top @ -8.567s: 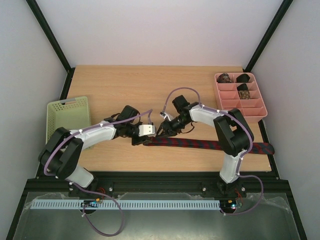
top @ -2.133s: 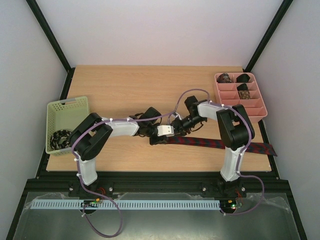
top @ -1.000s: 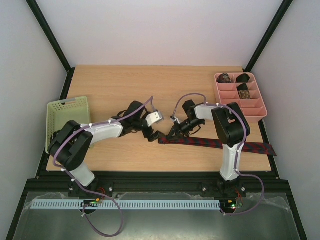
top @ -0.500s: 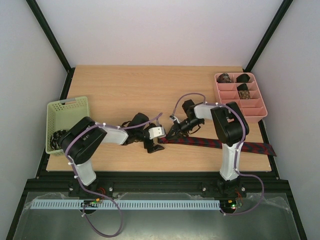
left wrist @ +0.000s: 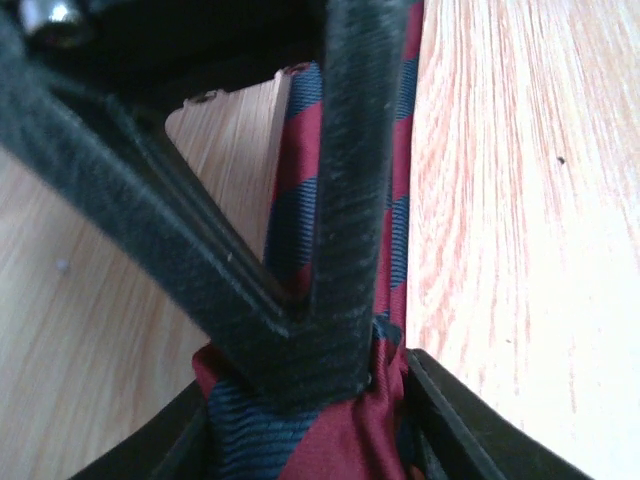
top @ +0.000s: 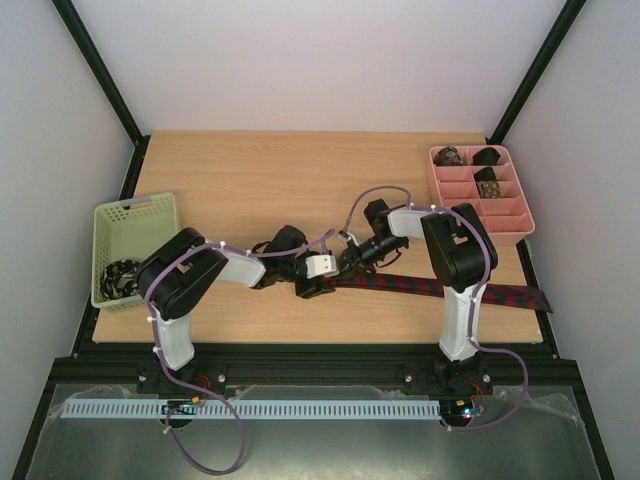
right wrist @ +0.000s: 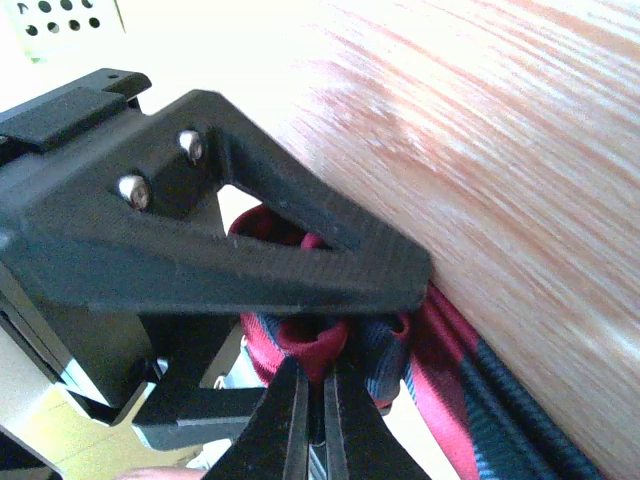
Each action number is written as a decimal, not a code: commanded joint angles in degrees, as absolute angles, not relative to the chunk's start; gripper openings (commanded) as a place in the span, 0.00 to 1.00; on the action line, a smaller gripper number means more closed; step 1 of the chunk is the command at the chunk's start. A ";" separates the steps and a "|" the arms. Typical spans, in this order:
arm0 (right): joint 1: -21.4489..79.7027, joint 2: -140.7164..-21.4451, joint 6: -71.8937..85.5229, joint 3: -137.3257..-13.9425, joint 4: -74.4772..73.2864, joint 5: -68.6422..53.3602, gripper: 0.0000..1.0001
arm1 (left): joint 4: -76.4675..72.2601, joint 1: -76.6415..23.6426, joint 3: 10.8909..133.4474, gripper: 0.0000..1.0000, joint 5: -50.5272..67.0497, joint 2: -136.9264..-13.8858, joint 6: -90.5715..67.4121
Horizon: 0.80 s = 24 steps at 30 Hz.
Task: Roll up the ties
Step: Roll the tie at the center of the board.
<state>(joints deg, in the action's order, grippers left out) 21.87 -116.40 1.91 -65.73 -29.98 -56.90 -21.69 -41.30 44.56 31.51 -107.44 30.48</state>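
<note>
Rolling has begun at the near centre of the table (top: 250, 180): the right gripper (top: 345, 268) pinches the coiled left end of the tie (top: 440, 288), the left gripper (top: 310, 289) clasps that coil with narrowed jaws, and next the coil probably needs turning rightward along the flat tail.

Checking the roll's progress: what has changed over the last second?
The left gripper, open and clear of the tie a second ago, came down toward the near edge and closed around its rolled end. The right gripper stayed shut on the roll's centre. The tie's tail, pink tray and green basket have not moved.
</note>
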 commanded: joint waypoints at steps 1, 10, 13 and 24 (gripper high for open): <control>20.83 -116.03 0.57 -66.34 -34.75 -57.75 0.03 | -19.25 -41.57 40.97 0.37 31.36 -106.39 31.02; 20.07 -118.57 -3.42 -64.16 -37.34 -52.16 0.01 | -19.85 -41.36 38.64 0.28 31.56 -106.04 30.81; 20.09 -119.17 -3.99 -62.95 -36.62 -49.78 0.01 | -20.41 -40.71 38.59 0.37 32.87 -105.75 29.89; 20.09 -121.17 -3.83 -62.47 -33.31 -44.63 0.01 | -30.43 -37.75 31.46 0.65 39.73 -102.36 27.06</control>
<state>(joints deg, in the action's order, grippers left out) 20.21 -117.80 -2.63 -63.33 -33.06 -53.23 -27.64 -37.69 33.10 37.26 -101.32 29.04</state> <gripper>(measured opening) 0.031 0.640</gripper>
